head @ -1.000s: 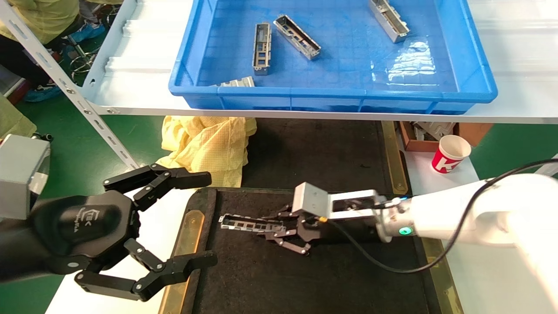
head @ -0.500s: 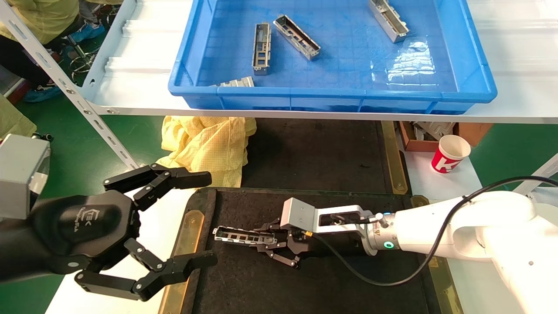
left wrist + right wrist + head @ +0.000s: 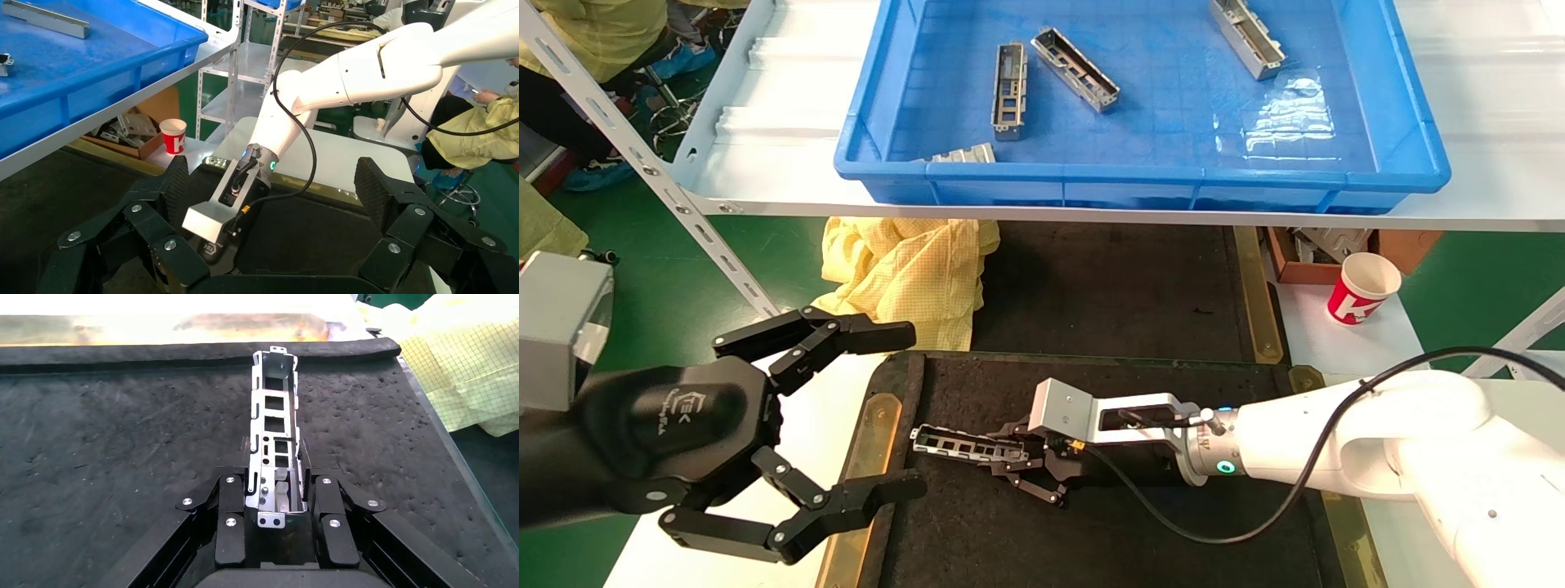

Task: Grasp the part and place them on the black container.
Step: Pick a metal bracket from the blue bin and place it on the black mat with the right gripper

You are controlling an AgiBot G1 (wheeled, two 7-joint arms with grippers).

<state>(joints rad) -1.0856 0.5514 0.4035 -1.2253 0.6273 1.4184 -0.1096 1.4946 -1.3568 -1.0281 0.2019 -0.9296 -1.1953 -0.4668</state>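
Note:
My right gripper [image 3: 1009, 457] is shut on the part [image 3: 956, 445], a silver-grey channel with rectangular cut-outs. It holds one end, and the part points toward the left edge of the black container [image 3: 1140, 523], low over its rough surface. In the right wrist view the fingers [image 3: 324, 502] clamp both sides of the part [image 3: 275, 429] above the container [image 3: 122, 447]. My left gripper [image 3: 915, 408] is open and empty beside the container's left brass strip. In the left wrist view [image 3: 275, 196] it faces the right arm.
The blue bin [image 3: 1140, 180] on the white shelf above holds several like parts [image 3: 1009, 86] [image 3: 1075, 69] [image 3: 1248, 37]. A yellow cloth [image 3: 911, 269] lies behind the container's left corner. A red paper cup [image 3: 1365, 287] and a cardboard box [image 3: 1336, 245] stand at the right.
My right gripper has carried the part leftward and a little nearer across the black container. The left arm has not moved.

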